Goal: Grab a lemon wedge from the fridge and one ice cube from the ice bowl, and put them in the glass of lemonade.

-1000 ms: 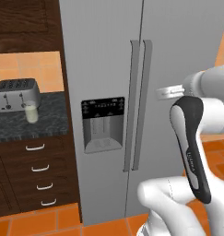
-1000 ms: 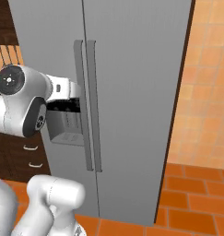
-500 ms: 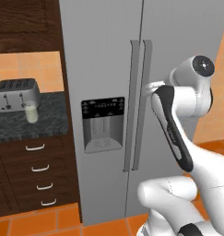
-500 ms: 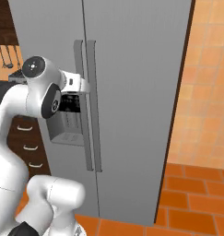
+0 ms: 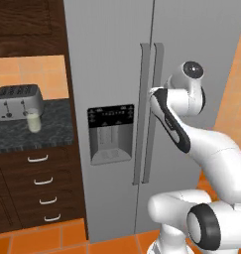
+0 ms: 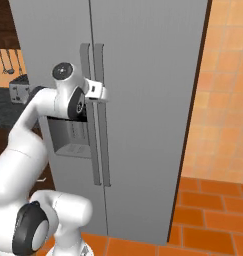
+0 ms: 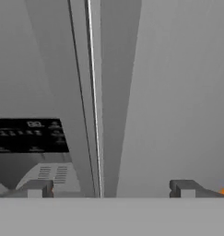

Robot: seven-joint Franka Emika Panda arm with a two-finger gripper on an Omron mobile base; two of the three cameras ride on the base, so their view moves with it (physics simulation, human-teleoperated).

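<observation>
Home kitchen: fridge (image 5: 117,74), toaster (image 5: 15,101) on counter (image 5: 23,136), drawers (image 5: 40,186).

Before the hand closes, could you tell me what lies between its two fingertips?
In the hand view, the open hand straddles the fridge's two vertical door handles, not yet touching them.

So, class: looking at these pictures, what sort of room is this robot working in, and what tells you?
A kitchen, rendered rather than real. A tall grey double-door fridge with a dispenser stands beside a dark counter holding a silver toaster, with drawers below.
</observation>
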